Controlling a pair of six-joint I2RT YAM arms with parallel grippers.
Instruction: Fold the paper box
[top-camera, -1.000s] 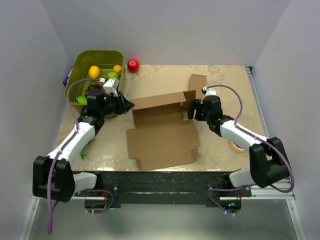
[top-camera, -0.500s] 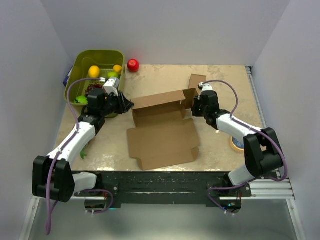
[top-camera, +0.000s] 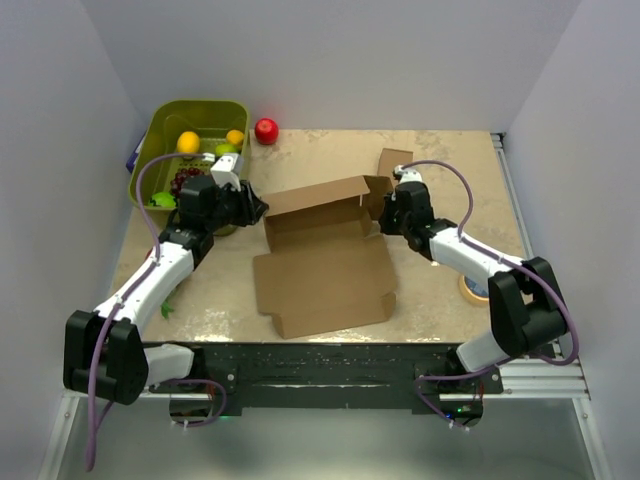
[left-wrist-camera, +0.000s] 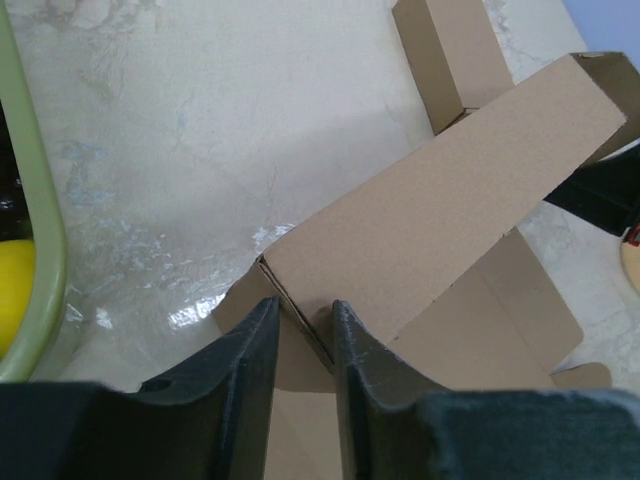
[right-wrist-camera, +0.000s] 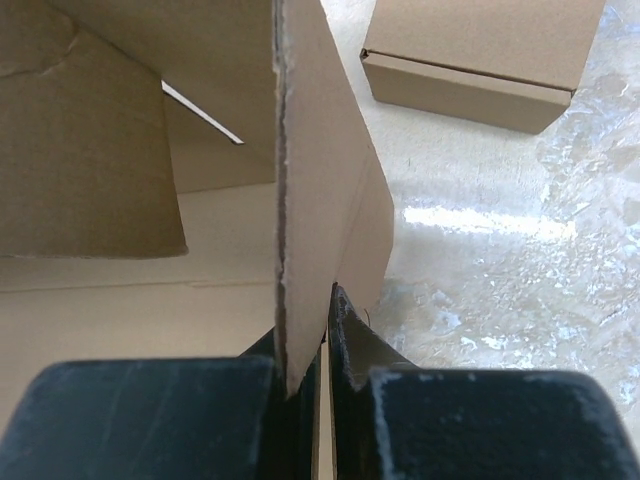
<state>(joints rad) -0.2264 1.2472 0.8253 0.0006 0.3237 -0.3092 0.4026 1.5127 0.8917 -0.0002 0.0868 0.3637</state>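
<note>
Jaws of the right gripper (right-wrist-camera: 312, 325) are closed fully on a thin upright flap of the paper box (top-camera: 325, 265), gripping it at the flap's near edge. Ahead and left of these jaws lies the box's open interior with its raised rear wall. Ahead and right, apart from the flap, a small cardboard box (right-wrist-camera: 480, 60) sits on the table (right-wrist-camera: 520, 250). The left gripper (left-wrist-camera: 303, 320) is opening from a small gap and straddles the near end corner of that raised wall, which runs ahead and right of it. To its left stands a green bin (left-wrist-camera: 30, 200) holding a yellow fruit (left-wrist-camera: 12, 295).
</note>
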